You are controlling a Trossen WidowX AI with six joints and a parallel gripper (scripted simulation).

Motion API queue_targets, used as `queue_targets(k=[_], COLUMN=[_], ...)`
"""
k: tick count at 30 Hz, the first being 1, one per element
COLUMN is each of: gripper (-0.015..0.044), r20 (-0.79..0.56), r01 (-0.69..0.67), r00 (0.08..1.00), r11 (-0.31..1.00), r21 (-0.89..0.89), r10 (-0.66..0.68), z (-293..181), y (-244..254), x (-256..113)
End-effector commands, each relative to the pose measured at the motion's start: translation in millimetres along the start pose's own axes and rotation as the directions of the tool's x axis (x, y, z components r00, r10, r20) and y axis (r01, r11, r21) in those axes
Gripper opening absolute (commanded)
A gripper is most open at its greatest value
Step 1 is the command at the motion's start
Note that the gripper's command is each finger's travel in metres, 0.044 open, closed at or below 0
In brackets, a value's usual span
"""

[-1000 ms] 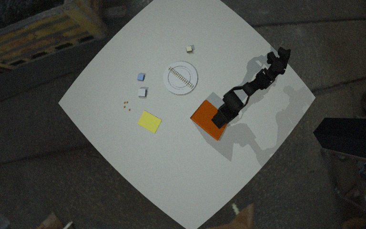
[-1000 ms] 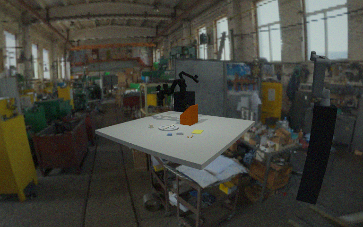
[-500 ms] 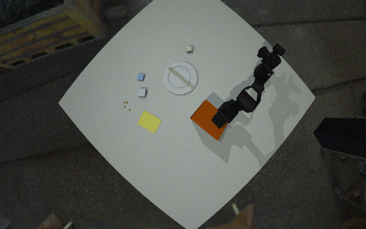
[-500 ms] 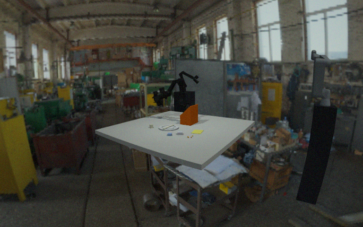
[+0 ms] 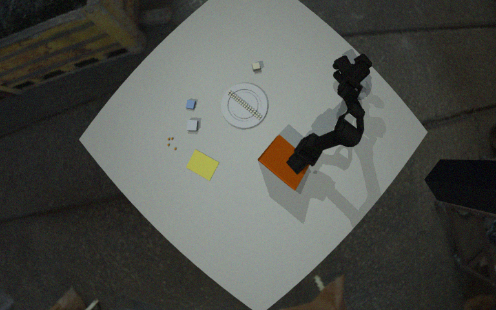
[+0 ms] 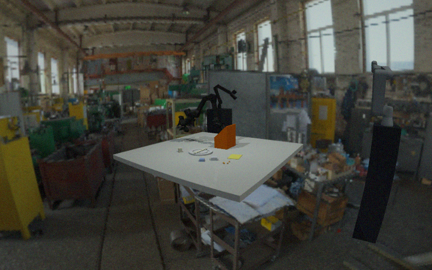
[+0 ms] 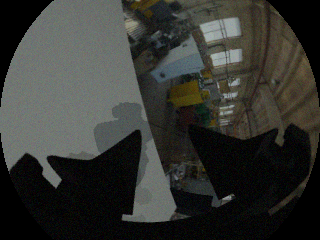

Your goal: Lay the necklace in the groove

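The pearl bead necklace (image 5: 244, 104) (image 6: 201, 151) lies as a straight doubled strand diagonally across the round bead board (image 5: 234, 122) (image 6: 208, 153). It crosses the board's circular groove instead of following it, and both ends reach outside the inner ring. My gripper (image 5: 352, 61) (image 7: 165, 131) is partly open, with nothing between its fingers. It is above the table's far right part in the top view, well away from the board. Its fingertips are too small and dark to make out in the exterior view. The necklace and board do not show in the wrist view.
A tall orange block (image 5: 276, 155) (image 6: 225, 138) stands beside the arm's base. A cream cube (image 5: 256, 66) (image 6: 180, 149), a blue cube (image 5: 190, 104) (image 6: 202, 160), a grey cube (image 5: 192, 125) (image 6: 214, 158), a yellow pad (image 5: 203, 165) (image 6: 234, 156) and several tiny orange pieces lie around the board.
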State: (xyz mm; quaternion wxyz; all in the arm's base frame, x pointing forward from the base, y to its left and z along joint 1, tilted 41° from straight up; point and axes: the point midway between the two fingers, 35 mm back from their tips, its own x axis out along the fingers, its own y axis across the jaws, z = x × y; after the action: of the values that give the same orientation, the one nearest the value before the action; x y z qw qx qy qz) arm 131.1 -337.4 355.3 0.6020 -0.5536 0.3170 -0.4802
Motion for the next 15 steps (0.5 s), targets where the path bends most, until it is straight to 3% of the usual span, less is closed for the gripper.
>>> queue_targets(k=[1,15], gripper=[0.0250,0.0250], r20=[0.030,0.117], r01=[-0.071,-0.339], r00=[0.997,0.940], r11=[0.995,0.910], r21=[0.063,0.237], r10=[0.070,0.320], z=[18.3,81.0], y=[19.7,94.7], x=[7.2,7.3])
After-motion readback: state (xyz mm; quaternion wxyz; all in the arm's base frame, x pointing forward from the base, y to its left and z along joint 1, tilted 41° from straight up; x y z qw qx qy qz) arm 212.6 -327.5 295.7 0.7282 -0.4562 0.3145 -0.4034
